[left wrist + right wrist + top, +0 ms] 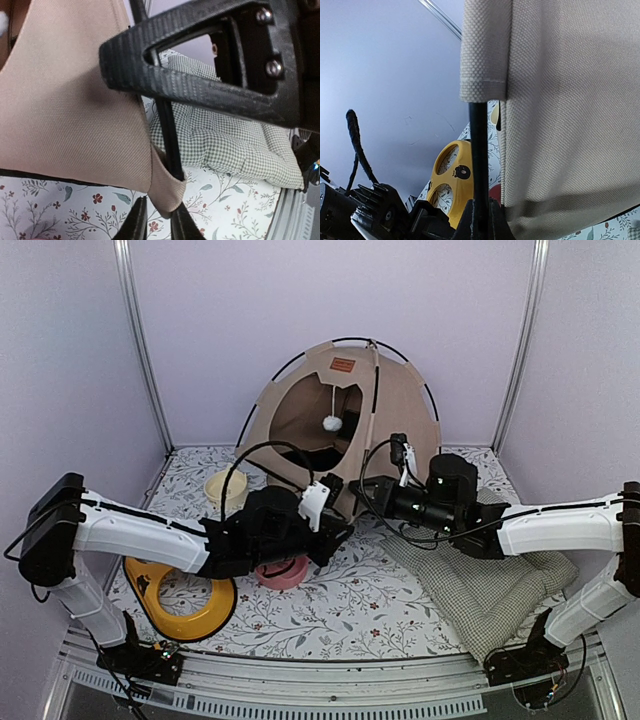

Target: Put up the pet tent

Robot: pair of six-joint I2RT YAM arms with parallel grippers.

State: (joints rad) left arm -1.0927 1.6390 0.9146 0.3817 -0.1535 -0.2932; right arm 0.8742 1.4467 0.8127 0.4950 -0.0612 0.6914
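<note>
The pet tent (390,400) stands as a beige dome at the back of the table, with an orange-brown label (343,364) and a white pompom (332,423) hanging in its doorway. My right gripper (360,485) is shut on a thin black pole (479,165) just below the beige sleeve (482,75). My left gripper (335,530) is at the tent's front corner. In the left wrist view its fingers (182,222) flank the tip of the corner pocket (167,192). The pole (170,140) ends in that pocket. One finger touches the fabric; a sliver of table shows beside the other.
A green-checked cushion (500,580) lies to the right of the tent, under my right arm. A yellow ring-shaped dish (180,605), a pink bowl (282,573) and a cream bowl (225,485) sit on the floral cloth at the left. A black ribbed part of the other arm (215,65) hangs close above.
</note>
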